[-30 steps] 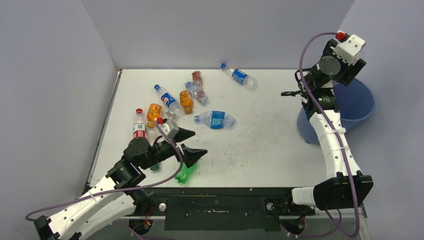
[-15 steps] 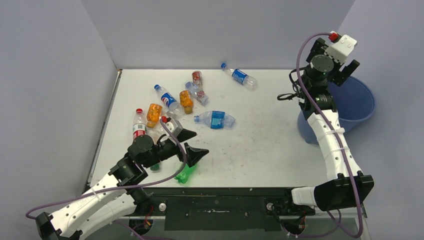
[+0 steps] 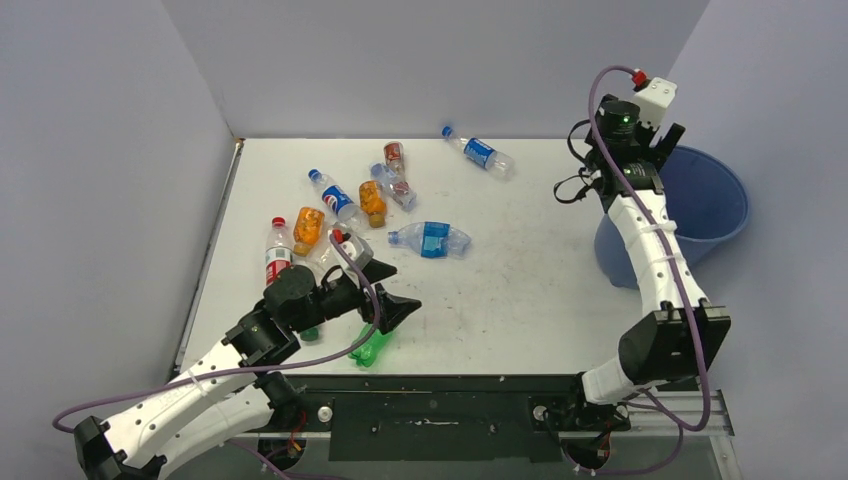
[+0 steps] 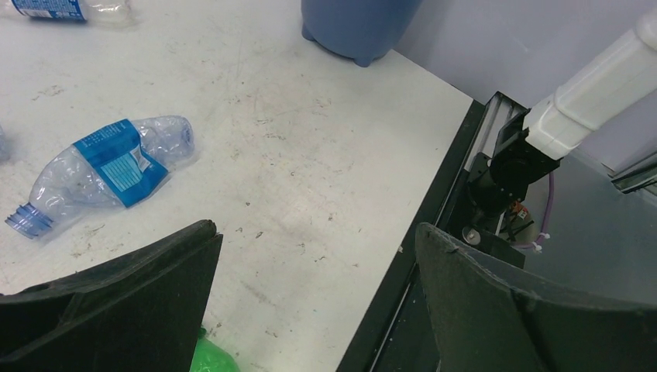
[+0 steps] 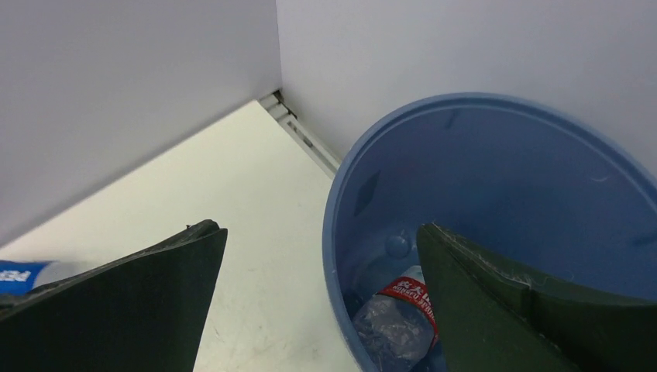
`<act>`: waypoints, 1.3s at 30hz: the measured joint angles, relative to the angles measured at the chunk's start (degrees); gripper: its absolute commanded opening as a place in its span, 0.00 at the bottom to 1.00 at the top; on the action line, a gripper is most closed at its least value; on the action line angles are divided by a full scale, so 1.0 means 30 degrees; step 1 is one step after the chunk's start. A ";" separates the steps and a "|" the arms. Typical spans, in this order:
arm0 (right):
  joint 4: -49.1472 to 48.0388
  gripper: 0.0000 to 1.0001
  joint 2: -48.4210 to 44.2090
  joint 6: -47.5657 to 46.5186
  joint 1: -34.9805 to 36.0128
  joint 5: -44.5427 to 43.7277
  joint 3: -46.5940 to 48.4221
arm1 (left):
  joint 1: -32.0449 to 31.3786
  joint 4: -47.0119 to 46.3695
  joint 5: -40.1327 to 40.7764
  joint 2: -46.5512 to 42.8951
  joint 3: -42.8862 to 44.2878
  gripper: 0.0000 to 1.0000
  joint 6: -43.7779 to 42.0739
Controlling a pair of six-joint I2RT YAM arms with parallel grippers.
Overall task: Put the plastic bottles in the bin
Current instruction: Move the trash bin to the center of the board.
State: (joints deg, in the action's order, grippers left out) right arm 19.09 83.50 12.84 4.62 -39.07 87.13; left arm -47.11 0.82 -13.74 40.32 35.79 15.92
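Observation:
Several plastic bottles lie on the white table: a crushed clear one with a blue label [image 3: 432, 240] [image 4: 108, 167], a green one [image 3: 372, 345] [image 4: 209, 358] at the near edge, two orange ones [image 3: 372, 203], and a clear one at the back [image 3: 480, 152]. The blue bin [image 3: 712, 205] [image 5: 496, 105] stands at the right and holds a clear red-labelled bottle [image 5: 397, 310]. My left gripper [image 3: 388, 288] [image 4: 315, 232] is open and empty, just above and beyond the green bottle. My right gripper [image 3: 662, 145] [image 5: 319, 231] is open and empty, high over the bin's left rim.
A cluster of bottles lies at the table's left [image 3: 300, 235], one with a red label [image 3: 277, 257]. The black front rail [image 4: 434, 217] and the right arm's base [image 4: 527, 155] lie past the table's near edge. Grey walls close in the back and sides.
My right wrist has swung left and turned, from above the bin toward its left rim. My left gripper has crept a little forward and right. Both stay open.

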 measured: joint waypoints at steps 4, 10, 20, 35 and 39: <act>0.1224 0.96 0.1749 0.0357 -0.0270 0.0437 0.0670 | -0.0036 0.0219 -0.0044 0.0007 0.0131 0.96 0.0007; 0.2040 0.89 0.2929 0.0539 -0.0801 0.0707 0.0962 | -0.0073 0.0386 -0.0058 -0.0204 0.0211 0.96 0.0022; 0.2455 0.51 0.3053 0.0809 -0.1428 0.1464 0.0634 | -0.0124 0.0262 -0.0073 -0.0860 0.0211 0.96 0.0393; 0.3293 0.23 0.3126 0.1020 -0.1479 0.2914 0.0641 | -0.0138 -0.0066 -0.0277 -0.0882 0.0211 0.96 0.0641; 0.3657 0.05 0.3453 0.1115 -0.1545 0.3206 0.0772 | -0.0138 -0.0015 -0.0291 -0.0401 0.0211 0.96 0.0634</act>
State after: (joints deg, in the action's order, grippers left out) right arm 30.06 93.86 16.19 -0.01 -29.45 89.45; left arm -47.53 0.78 -14.61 39.11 36.42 17.82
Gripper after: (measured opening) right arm 0.154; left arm 0.963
